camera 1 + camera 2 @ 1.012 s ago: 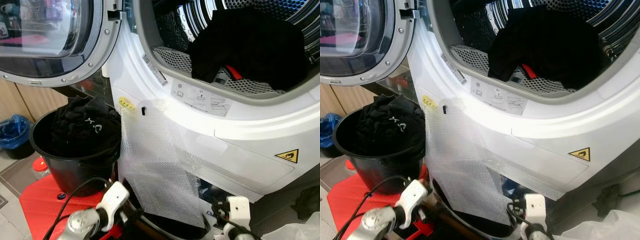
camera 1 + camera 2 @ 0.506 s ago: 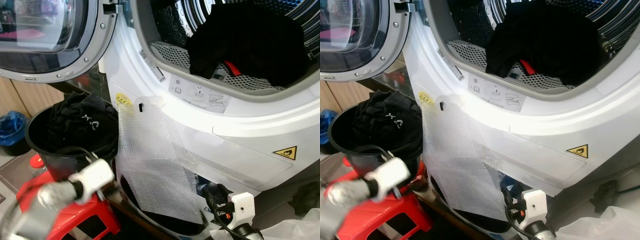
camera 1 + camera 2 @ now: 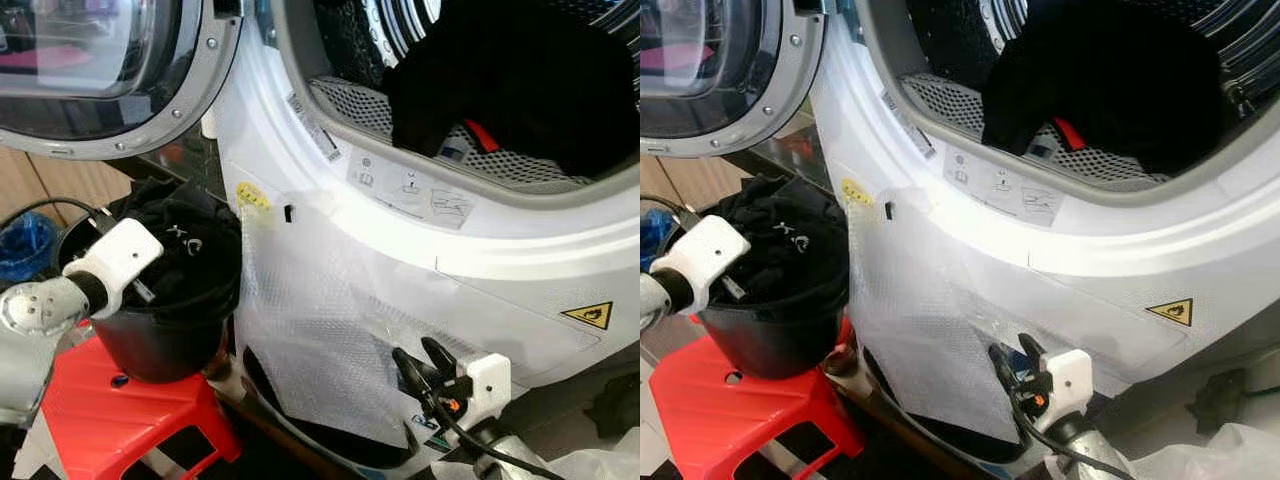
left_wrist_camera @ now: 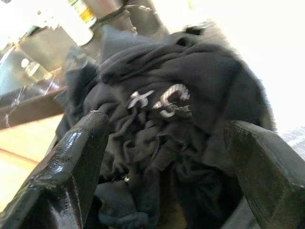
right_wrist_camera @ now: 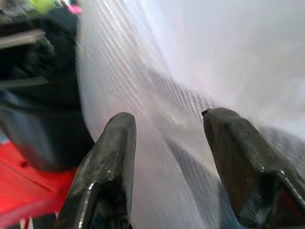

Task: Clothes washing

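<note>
**Left gripper at the bucket of dark laundry**

The left gripper (image 4: 162, 157) hangs over the black bucket (image 3: 160, 345), its jaws spread wide on either side of the black clothes (image 4: 162, 90) heaped inside; a white printed mark shows on the top garment. The bucket stands on a red stool (image 3: 110, 420) just beside the white washing machine (image 3: 500, 270), whose door (image 3: 110, 80) is swung open. More dark clothing (image 3: 520, 80) lies in the drum. The right gripper (image 5: 167, 143) is low near the machine's front, jaws spread, facing the bubble wrap (image 3: 320, 340) hanging there.
</note>
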Robot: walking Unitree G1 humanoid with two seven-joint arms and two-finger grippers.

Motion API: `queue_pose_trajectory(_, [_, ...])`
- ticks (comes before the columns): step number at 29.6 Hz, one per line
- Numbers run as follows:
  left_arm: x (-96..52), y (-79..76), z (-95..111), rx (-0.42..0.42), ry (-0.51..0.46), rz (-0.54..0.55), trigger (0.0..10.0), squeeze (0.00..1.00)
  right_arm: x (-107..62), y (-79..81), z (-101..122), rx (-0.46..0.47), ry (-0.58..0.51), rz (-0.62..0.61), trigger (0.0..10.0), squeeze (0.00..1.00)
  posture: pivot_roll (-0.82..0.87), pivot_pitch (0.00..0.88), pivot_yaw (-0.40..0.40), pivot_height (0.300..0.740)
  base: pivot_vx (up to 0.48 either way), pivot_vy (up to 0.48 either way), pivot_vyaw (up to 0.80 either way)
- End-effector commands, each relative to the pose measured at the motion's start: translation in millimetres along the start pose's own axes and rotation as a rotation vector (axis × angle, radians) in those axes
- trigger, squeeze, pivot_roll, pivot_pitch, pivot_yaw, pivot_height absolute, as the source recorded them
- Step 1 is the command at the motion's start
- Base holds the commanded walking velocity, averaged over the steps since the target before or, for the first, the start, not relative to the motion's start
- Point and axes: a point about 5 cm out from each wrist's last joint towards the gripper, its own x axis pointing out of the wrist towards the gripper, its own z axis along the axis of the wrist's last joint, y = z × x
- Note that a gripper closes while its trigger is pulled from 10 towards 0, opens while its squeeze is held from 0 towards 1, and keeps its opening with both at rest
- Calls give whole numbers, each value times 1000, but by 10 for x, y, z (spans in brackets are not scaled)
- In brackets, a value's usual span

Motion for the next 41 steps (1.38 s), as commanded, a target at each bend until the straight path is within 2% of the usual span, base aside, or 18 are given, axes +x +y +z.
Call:
queue_pose_trajectory(1, [61, 2, -39, -36, 3, -9, 10000, 0, 7, 30, 158, -8, -40, 40, 10000, 0, 174, 211, -145, 740, 0, 0, 0])
queue_pose_trajectory(6, [222, 96, -109, -82, 44, 21, 10000, 0, -32, 18, 385, -13, -84, 91, 10000, 0, 145, 215, -150, 740, 0, 0, 0])
queue_pose_trajectory(10, [252, 132, -118, -83, 53, 26, 10000, 0, -71, 25, 427, -10, -84, 116, 10000, 0, 135, 216, -151, 740, 0, 0, 0])
queue_pose_trajectory(12, [325, 264, -115, -68, 76, 65, 10000, 0, -183, 132, 462, -35, -34, 239, 10000, 0, 89, 230, -155, 740, 0, 0, 0])
queue_pose_trajectory(15, [366, 347, -94, -59, 79, 95, 10000, 0, -228, 210, 485, -49, -3, 308, 10000, 0, 64, 239, -161, 740, 0, 0, 0])
queue_pose_trajectory(18, [356, 466, -90, -68, 79, 142, 10000, 0, -186, 291, 588, -61, -24, 342, 10000, 0, 45, 248, -170, 740, 0, 0, 0])
queue_pose_trajectory(20, [349, 491, -94, -73, 78, 149, 10000, 0, -175, 305, 618, -62, -31, 346, 10000, 0, 45, 248, -170, 740, 0, 0, 0])
queue_pose_trajectory(22, [326, 577, -95, -91, 56, 164, 10000, 0, -126, 327, 784, -77, -79, 346, 10000, 0, 32, 264, -187, 740, 0, 0, 0])
queue_pose_trajectory(24, [324, 587, -94, -92, 52, 165, 10000, 0, -121, 329, 809, -80, -86, 346, 10000, 0, 32, 264, -187, 740, 0, 0, 0])
queue_pose_trajectory(25, [328, 608, -97, -117, 34, 155, 10000, 0, -108, 348, 917, -97, -107, 358, 10000, 0, 19, 273, -205, 740, 0, 0, 0])
queue_pose_trajectory(28, [345, 609, -99, -133, 19, 148, 10000, 0, -69, 361, 1014, -132, -121, 366, 10000, 0, 6, 278, -218, 740, 0, 0, 0])
queue_pose_trajectory(29, [345, 609, -99, -133, 19, 148, 10000, 0, -69, 361, 1014, -132, -121, 366, 10000, 0, 6, 278, -218, 740, 0, 0, 0])
queue_pose_trajectory(31, [386, 593, -94, -124, 8, 147, 10000, 0, 11, 399, 1025, -191, -92, 390, 10000, 0, -11, 281, -239, 740, 0, 0, 0])
queue_pose_trajectory(41, [438, 631, 33, -138, -55, 130, 10000, 0, 28, 387, 1043, -234, -46, 393, 10000, 0, -47, 310, -284, 740, 0, 0, 0])
